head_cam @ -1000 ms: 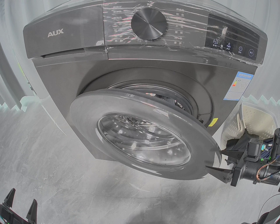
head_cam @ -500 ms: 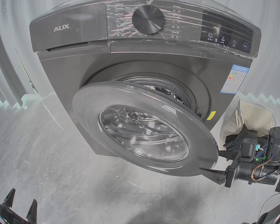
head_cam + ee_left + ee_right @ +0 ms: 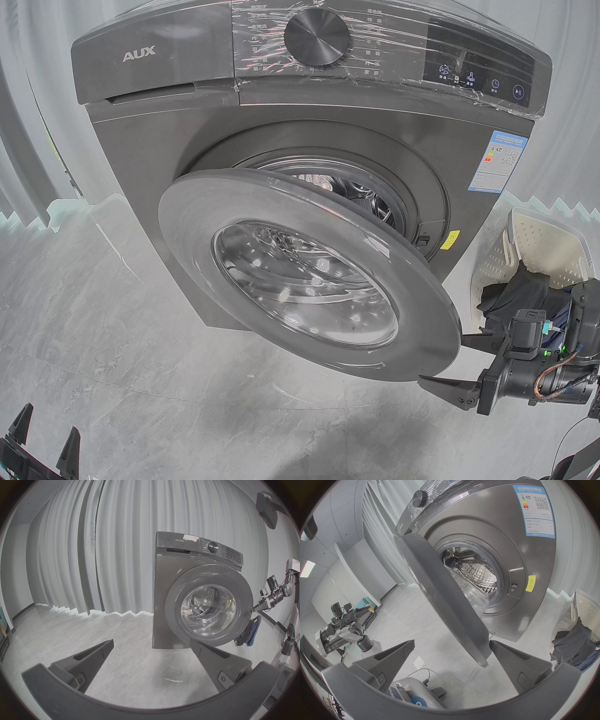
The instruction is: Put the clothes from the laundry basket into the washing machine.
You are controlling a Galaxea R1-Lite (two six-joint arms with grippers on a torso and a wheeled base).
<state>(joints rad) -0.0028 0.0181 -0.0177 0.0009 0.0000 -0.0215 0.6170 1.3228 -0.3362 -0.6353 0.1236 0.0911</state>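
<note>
Left gripper (image 3: 49,425) sits low at far left over bare grey floor (image 3: 125,350), well apart from the machine. Jaws are spread wide with nothing in them; the left wrist view (image 3: 150,642) confirms it.

Washing machine (image 3: 156,150) is at centre, a grey front-loader. Its control panel (image 3: 387,44) is under plastic wrap, with the dial (image 3: 317,36) mid-panel.

Door (image 3: 194,225) is swung open, hinged on the left, with the glass porthole (image 3: 306,284) facing out. Steel drum (image 3: 356,187) shows past the door's upper edge. Right of the opening on the front panel are a blue-white label (image 3: 498,161) and a yellow sticker (image 3: 449,239).

Right gripper (image 3: 442,359) is at the door's free edge, lower right. Jaws are open and holding nothing, with the door rim between the fingers. In the right wrist view the rim is just beside one finger (image 3: 518,664); can't tell if it touches.

Laundry basket (image 3: 550,244) stands on the floor just right of the machine, cream and perforated. Clothes (image 3: 525,290) are in the basket: a dark garment heaped and draped over the near rim, with a blue piece beside it, partly behind the right arm.
</note>
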